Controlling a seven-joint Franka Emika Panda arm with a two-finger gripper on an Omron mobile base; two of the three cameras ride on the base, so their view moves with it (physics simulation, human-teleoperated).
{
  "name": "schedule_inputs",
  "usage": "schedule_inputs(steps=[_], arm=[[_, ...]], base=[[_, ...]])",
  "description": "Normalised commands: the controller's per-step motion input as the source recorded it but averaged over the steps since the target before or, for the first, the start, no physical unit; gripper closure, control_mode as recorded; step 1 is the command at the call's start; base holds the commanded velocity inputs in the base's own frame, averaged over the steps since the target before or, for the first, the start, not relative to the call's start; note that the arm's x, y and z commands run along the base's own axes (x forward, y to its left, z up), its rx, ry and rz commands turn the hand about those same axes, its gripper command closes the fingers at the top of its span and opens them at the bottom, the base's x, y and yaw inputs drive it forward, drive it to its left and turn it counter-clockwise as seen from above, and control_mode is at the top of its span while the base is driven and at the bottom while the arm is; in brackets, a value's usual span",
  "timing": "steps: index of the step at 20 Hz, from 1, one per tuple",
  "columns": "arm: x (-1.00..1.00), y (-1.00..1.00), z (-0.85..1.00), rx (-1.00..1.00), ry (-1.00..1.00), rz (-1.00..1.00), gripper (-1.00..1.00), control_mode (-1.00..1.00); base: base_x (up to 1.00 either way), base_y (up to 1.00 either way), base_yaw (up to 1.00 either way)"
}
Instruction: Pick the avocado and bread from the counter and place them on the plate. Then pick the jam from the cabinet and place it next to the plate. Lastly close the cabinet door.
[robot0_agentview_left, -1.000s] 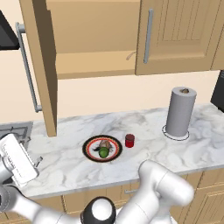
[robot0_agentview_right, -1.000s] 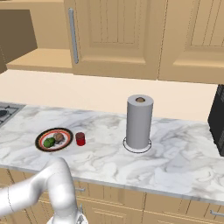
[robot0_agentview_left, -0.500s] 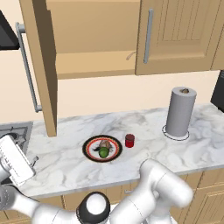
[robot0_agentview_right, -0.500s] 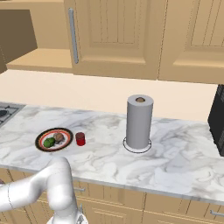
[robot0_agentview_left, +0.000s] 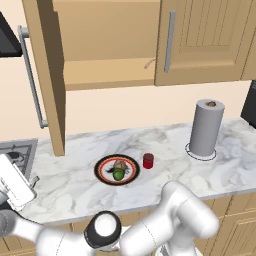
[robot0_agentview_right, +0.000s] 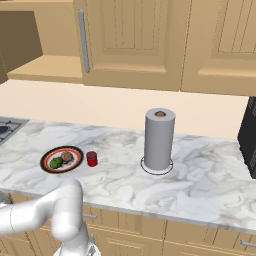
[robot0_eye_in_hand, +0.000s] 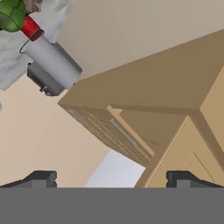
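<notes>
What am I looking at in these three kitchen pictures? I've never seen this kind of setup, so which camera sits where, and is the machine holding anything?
It is a rendered kitchen with a white robot arm on a drivable base. Two pictures come from cameras on that base, behind the arm to its left and right, looking down at the counter. The third comes from a camera on the hand, so it looks tilted; the dark tips of the gripper stand wide apart with nothing between them.

On the counter sits the plate, carrying the avocado and the bread. The jam stands just beside the plate, and a paper-towel roll stands farther right. Above, the cabinet door hangs open, showing the cabinet inside.
</notes>
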Motion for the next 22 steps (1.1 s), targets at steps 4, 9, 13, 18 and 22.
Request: schedule_inputs(steps=[4, 9, 13, 18, 22], arm=[[0.05, 0.13, 0.04, 0.0, 0.0, -0.03, -1.0, -1.0], [0.01, 0.08, 0.28, 0.0, -0.03, -0.05, -1.0, -1.0], [0.0, 0.03, 0.41, -0.01, -0.09, -0.07, -1.0, -1.0], [0.0, 0.0, 0.35, -0.02, -0.11, -0.09, -1.0, -1.0], [0.0, 0.0, 0.23, -0.01, -0.09, -0.07, -1.0, -1.0]], base=[[0.0, 0.0, 0.0], [0.0, 0.0, 0.0], [0.0, 0.0, 0.0], [0.0, 0.0, 0.0], [0.0, 0.0, 0.0]])
